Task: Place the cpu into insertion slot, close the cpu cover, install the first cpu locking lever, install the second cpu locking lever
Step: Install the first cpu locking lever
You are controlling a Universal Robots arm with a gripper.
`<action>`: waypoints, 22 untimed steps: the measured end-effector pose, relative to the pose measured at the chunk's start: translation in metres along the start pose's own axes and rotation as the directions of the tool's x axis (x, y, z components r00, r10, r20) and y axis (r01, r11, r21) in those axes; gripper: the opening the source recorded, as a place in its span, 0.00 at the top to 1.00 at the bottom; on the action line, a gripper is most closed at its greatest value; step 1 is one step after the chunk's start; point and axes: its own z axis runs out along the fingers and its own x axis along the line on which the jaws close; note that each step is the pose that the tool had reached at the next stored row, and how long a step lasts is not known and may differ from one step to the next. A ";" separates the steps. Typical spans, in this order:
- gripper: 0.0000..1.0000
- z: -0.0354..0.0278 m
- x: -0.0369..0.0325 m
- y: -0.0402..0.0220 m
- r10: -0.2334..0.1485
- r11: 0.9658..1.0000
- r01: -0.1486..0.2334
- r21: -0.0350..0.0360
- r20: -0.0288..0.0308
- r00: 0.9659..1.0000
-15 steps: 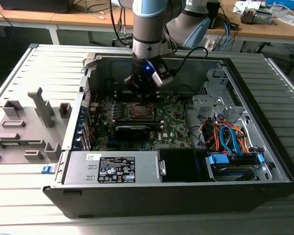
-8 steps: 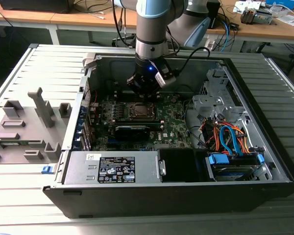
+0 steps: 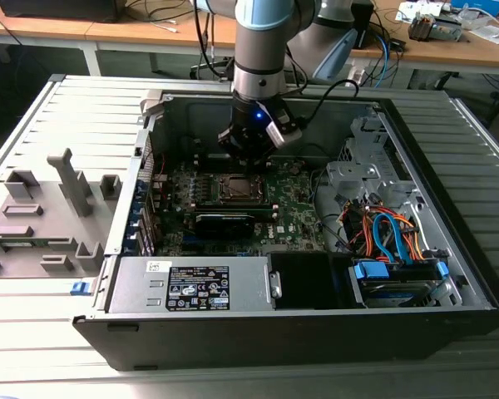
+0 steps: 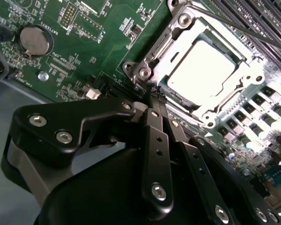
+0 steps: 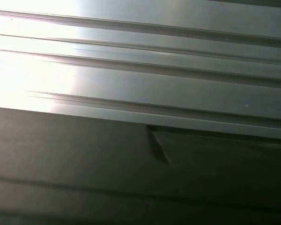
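I am holding my gripper, fingers pressed together, at the corner of the socket; the chip is lying seated under the closed cover; I judge slow, straight pressure on the lever works best.

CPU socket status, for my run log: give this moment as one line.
cpu: seated in socket | cpu cover: down around it | gripper: shut, tips at cover corner

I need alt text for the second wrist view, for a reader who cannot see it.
The black gripper, fingers together, points at the edge of a processor socket on a green motherboard. The cpu lies in the socket with the cpu cover down around it.
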 end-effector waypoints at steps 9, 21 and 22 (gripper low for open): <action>0.89 -0.0024 0.0053 0.0005 0.000 1.000 0.000 -0.001 0.000 1.000; 0.89 0.0068 0.0066 0.0011 0.000 1.000 0.000 -0.001 0.000 1.000; 0.89 0.0073 0.0066 0.0011 0.000 1.000 0.000 0.000 0.000 1.000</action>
